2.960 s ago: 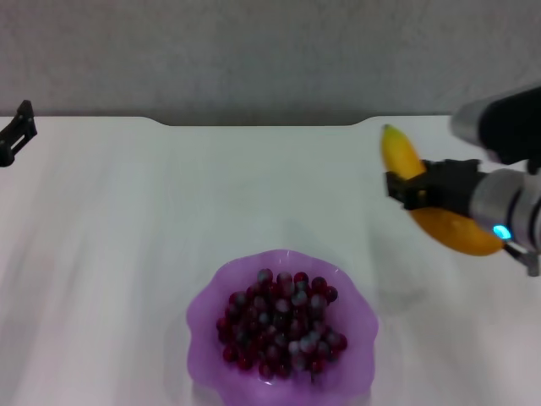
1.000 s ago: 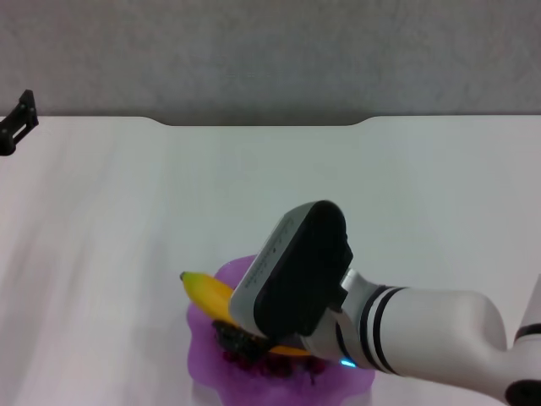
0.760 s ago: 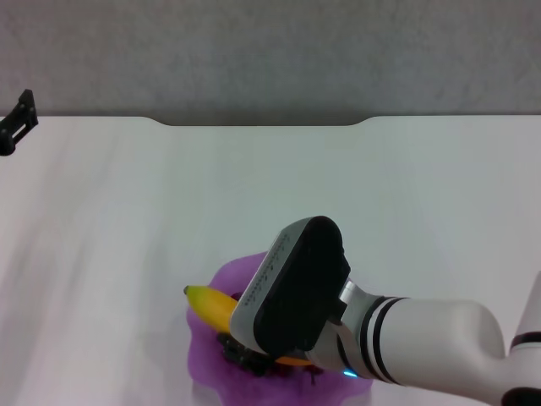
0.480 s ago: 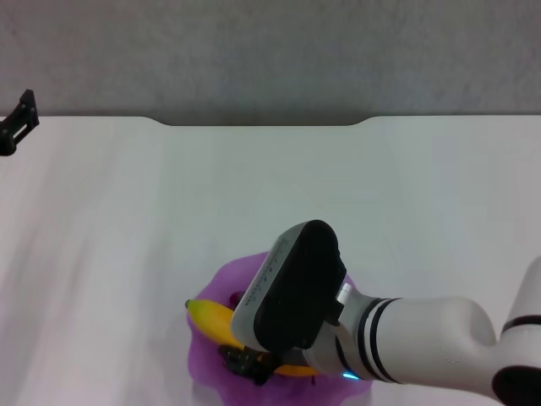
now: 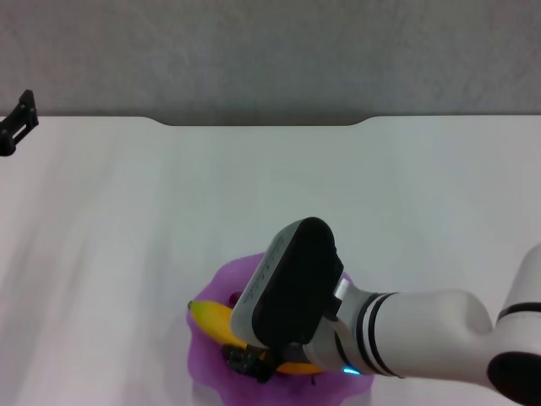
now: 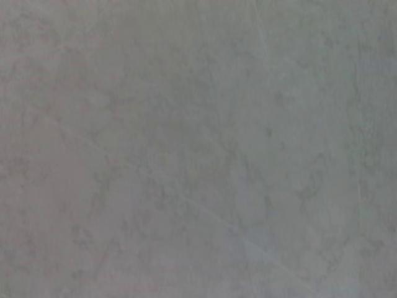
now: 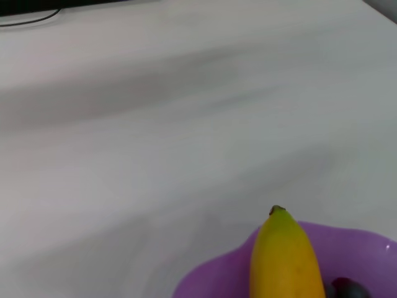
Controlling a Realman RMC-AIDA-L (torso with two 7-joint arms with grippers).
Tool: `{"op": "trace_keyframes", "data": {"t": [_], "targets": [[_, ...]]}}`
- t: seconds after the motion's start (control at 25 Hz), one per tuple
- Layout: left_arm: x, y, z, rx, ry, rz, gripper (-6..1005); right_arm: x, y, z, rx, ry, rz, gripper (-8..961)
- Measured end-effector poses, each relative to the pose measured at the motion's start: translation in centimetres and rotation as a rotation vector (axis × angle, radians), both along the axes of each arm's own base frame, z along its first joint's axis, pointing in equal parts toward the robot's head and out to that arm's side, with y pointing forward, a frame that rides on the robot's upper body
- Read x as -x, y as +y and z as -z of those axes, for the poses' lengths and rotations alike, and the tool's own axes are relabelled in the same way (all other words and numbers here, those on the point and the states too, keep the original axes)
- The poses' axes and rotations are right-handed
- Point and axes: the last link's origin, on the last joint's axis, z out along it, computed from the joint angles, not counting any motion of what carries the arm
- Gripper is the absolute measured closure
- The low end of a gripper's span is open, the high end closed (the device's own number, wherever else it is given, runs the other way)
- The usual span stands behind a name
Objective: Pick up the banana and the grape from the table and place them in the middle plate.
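The table (image 5: 127,220) carries the middle plate (image 5: 207,355) at its near edge, and the right gripper (image 5: 254,362), which three seconds ago held the banana (image 5: 211,320) over the table's far right, is now low over that plate, lower than a second ago. It is clamped on the banana, which lies across the plate with its stem tip past the plate's left rim. The grape (image 7: 347,288) sits in the plate, mostly hidden; the left gripper (image 5: 15,127) remains parked at the table's far left corner, wide open.
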Motion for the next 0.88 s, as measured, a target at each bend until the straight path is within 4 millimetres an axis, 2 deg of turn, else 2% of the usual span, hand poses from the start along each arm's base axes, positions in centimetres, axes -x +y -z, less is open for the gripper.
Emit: {"op": "trace_keyframes", "data": {"t": [0.44,0.64,0.88], "targets": [[0.0,0.0,0.0,0.000,0.002,0.000,122,0.0,0.2,-0.2,-0.008,0.006,0.009,389],[0.1,-0.1,0.0,0.000,0.003,-0.002,122,0.8,0.5,-0.7,-0.031,0.043,-0.015,386],[-0.6,-0.1,0.5,0.014,-0.001,0.020,122,2.1,3.0,-3.6,-0.162,0.129,-0.061,384]]}}
